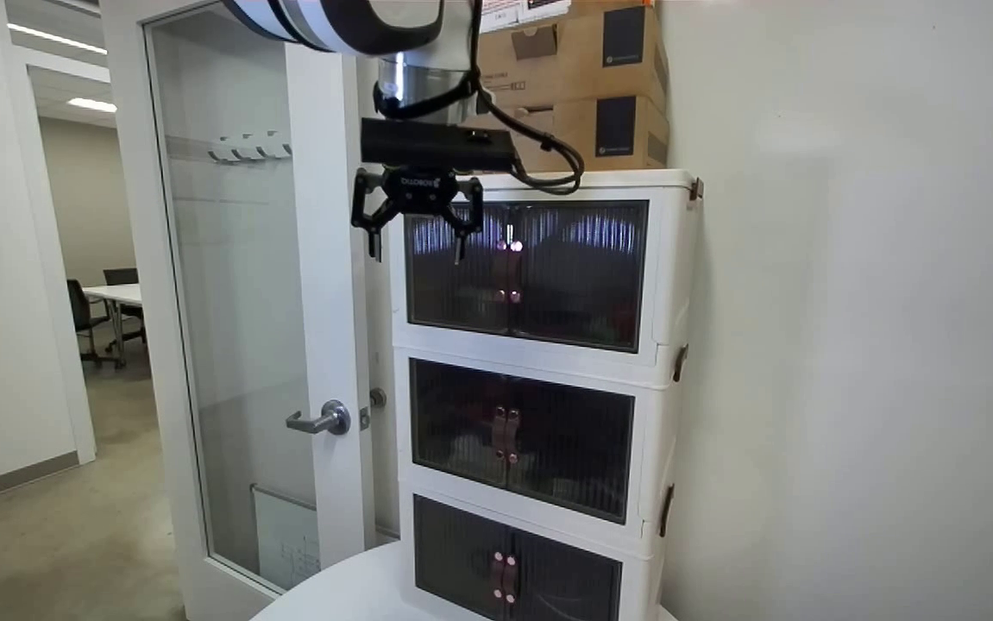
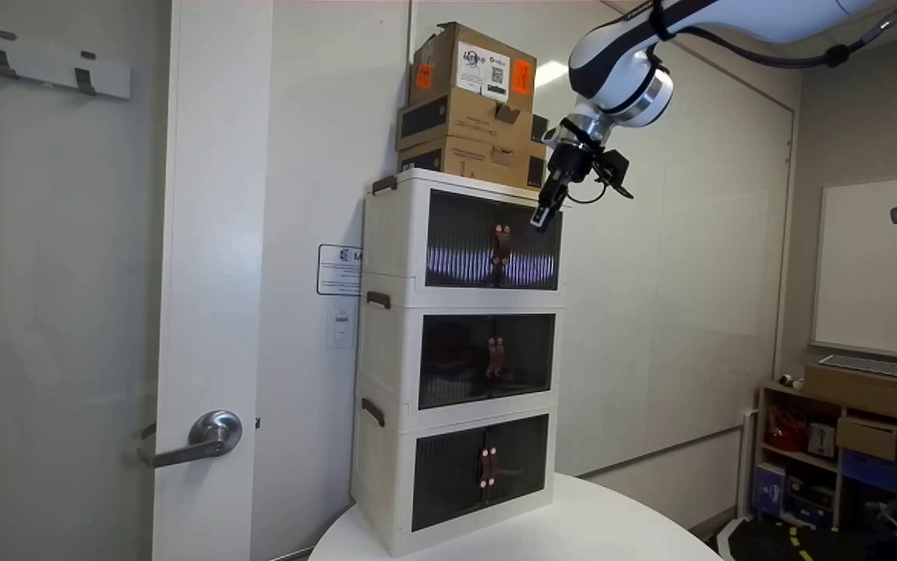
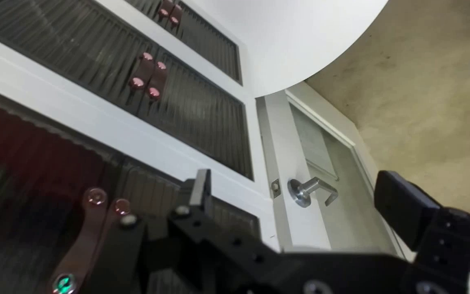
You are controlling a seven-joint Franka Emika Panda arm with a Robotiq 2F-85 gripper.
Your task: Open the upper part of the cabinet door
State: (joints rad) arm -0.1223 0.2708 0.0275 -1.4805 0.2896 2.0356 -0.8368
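Robotiq gripper: jaws spread well apart, aimed downward at a tilt; it hangs in front of the white cabinet, apart from it, partly overlapping the top compartment in both exterior views.
Panda arm: white and black, reaching in from above, a dark cable looped by the wrist.
Upper cabinet door: topmost of three alike fronts; its two smoky, ribbed leaves lie closed and meet mid-width. Blurred red and green show in it in the wrist view.
Strap handles: a brown pair with pinkish studs, upright side by side at the seam; the gripper hides part of one in the wrist view.
Lower cabinet doors: middle and bottom, closed, with similar paired straps.
Round-edged table: white, under the cabinet.
Cardboard boxes: three, stacked on the cabinet top, the uppermost bearing orange stickers.
Glass-paned door: white-framed, beside the cabinet, with a metal lever handle.
Shelf unit: wood-toned, loaded with boxes, well apart from the cabinet, below a whiteboard.
Meeting table: in the farther room, dark chairs beside it.
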